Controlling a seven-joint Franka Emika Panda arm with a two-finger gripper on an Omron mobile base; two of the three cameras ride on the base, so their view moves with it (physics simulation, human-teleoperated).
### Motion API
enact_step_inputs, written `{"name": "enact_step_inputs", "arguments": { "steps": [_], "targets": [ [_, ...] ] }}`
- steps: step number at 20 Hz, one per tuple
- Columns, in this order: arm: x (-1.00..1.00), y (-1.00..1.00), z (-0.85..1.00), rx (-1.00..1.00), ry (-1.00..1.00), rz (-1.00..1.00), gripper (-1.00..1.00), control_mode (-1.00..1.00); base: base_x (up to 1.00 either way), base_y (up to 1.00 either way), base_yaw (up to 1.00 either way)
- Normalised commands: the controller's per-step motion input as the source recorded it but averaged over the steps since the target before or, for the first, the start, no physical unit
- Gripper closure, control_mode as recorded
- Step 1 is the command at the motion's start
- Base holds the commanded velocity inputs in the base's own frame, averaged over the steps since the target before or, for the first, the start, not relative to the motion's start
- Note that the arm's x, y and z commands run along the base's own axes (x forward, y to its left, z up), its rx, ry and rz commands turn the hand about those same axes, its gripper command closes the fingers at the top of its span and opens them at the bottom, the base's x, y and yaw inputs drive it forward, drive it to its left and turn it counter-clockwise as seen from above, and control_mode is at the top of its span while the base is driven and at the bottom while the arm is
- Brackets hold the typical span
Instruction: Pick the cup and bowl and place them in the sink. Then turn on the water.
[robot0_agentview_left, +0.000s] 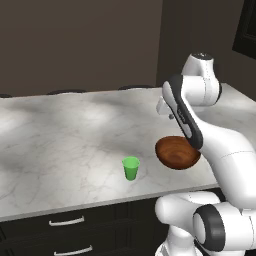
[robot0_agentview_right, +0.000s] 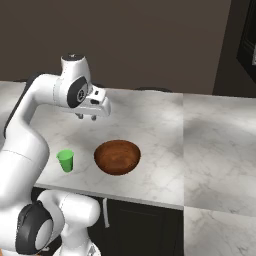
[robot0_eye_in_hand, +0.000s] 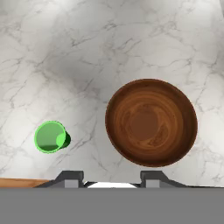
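Note:
The green cup (robot0_agentview_left: 131, 168) (robot0_agentview_right: 65, 160) (robot0_eye_in_hand: 50, 137) stands upright on the marble counter (robot0_agentview_left: 60, 140) near its front edge. To the cup's right, a little apart, rests the reddish-brown bowl (robot0_agentview_left: 176, 152) (robot0_agentview_right: 117, 156) (robot0_eye_in_hand: 151, 122), empty. High above the counter, over the gap between them, my gripper (robot0_agentview_right: 86, 118) (robot0_agentview_left: 171, 116) (robot0_eye_in_hand: 111, 177) points down. It is open, its fingers apart with nothing between them. The sink and the water are out of view.
The counter (robot0_agentview_right: 210, 145) runs wide to the left and right. Dark drawers with metal handles (robot0_agentview_left: 66, 221) sit under its front edge. A dark wall rises behind, with dark chair backs (robot0_agentview_left: 65, 92) along the far edge.

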Motion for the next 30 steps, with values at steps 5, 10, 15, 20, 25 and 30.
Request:
{"name": "enact_step_inputs", "arguments": {
  "steps": [5, 10, 15, 20, 25, 30],
  "targets": [
    [-0.03, 0.01, -0.01, 0.00, 0.00, 0.00, -1.00, -1.00, 0.00, 0.00, 0.00],
    [0.00, 0.13, -0.06, 0.00, 0.09, 0.00, -1.00, -1.00, 0.00, 0.00, 0.00],
    [0.00, 0.30, -0.12, 0.00, 0.16, 0.00, -1.00, -1.00, 0.00, 0.00, 0.00],
    [0.00, 0.31, -0.16, 0.00, 0.16, 0.00, -1.00, -1.00, 0.00, 0.00, 0.00],
    [0.00, 0.18, -0.28, 0.00, 0.06, 0.00, -1.00, -1.00, 0.00, 0.00, 0.00],
    [0.00, 0.11, -0.32, 0.00, 0.00, 0.00, -1.00, -1.00, 0.00, 0.00, 0.00]
  ]
}}
